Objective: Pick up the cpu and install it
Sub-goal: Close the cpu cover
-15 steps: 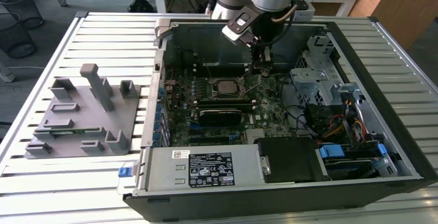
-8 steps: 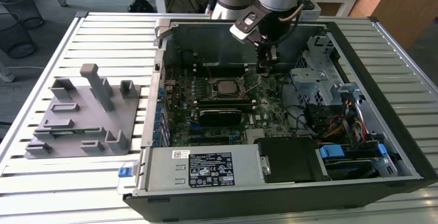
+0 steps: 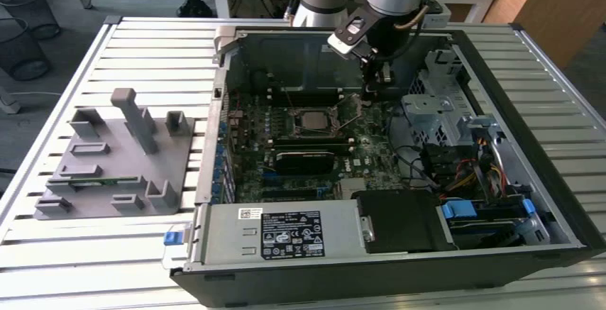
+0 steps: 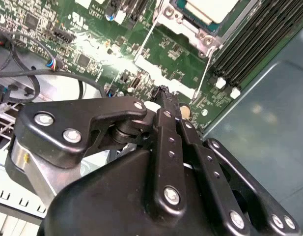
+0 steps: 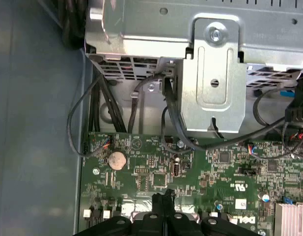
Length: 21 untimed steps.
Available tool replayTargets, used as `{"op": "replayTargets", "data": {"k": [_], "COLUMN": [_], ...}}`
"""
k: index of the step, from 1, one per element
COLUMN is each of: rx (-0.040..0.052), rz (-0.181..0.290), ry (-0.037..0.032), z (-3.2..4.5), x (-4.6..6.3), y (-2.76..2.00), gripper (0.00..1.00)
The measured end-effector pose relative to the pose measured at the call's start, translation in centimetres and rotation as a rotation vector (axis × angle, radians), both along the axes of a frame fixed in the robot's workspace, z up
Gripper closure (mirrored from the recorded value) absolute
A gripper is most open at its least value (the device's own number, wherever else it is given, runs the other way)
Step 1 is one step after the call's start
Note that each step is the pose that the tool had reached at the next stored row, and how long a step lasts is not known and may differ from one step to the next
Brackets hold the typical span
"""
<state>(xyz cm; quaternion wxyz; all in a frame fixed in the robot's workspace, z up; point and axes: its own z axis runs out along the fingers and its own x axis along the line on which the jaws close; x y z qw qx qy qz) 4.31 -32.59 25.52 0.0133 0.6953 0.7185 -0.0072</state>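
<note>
The cpu (image 3: 311, 120), a silver-grey square, lies in the motherboard socket inside the open computer case (image 3: 530, 147). In the second wrist view the cpu's (image 4: 210, 7) pale top shows inside the metal socket frame. My gripper (image 3: 371, 90) reaches down into the case just to the exterior view's right of the socket, above the green board. Its black fingers are pressed together with nothing between them in both wrist views (image 4: 163, 93) (image 5: 163, 199). A thin wire socket lever (image 4: 205, 73) runs along the frame close to the tips.
A grey fixture block (image 3: 113, 161) with a green memory stick (image 3: 90, 180) lies on the slatted table at the exterior view's left. Inside the case are a drive cage (image 3: 436, 104), cables (image 5: 171, 113), a coin battery (image 5: 117, 159) and a power supply (image 3: 274, 232).
</note>
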Motion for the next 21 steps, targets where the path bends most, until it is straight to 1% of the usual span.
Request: {"op": "replayTargets", "data": {"k": [6, 8, 15, 21], "rx": [0.0, 0.0001, 0.0001, 0.0], "rz": [0.0, 0.0, 0.0, 0.0], "ry": [0.0029, 0.0033, 0.0045, 0.0046], "z": [-0.28, -0.45, -1.48, -1.57], "x": [0.6, 0.7, 0.7, -0.4], "y": [0.0, 0.0, -0.05, -0.05], "gripper": [0.89, 0.89, 0.89, 0.89]}}
